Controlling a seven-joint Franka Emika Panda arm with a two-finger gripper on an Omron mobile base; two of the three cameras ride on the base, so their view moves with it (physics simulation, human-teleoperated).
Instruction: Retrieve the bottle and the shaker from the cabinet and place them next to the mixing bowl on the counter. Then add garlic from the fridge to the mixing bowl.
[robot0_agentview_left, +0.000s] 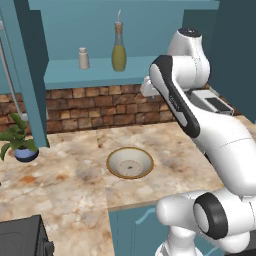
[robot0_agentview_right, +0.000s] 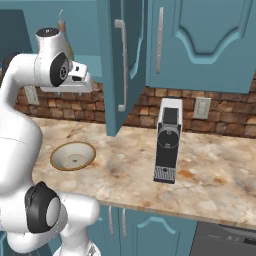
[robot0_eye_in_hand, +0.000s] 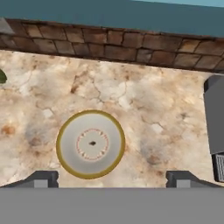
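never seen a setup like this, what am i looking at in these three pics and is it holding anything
It is a white robot arm on a base that can drive, in a simulated kitchen. Two pictures come from cameras on the base, behind the arm to its left and right. The third looks down from the hand. Its tool is open and holds nothing. On the counter lie a bowl, a plant and a coffee machine. The bottle and shaker stand on the open cabinet's shelf.

Left base view: from behind the white arm (robot0_agentview_left: 200, 125), facing the open teal wall cabinet (robot0_agentview_left: 90, 70). Right base view: same mottled marble counter (robot0_agentview_right: 210, 165), seen from the right. Hand view: straight down, fairly near, onto the shallow tan-rimmed cream bowl (robot0_eye_in_hand: 90, 144), common to all three.
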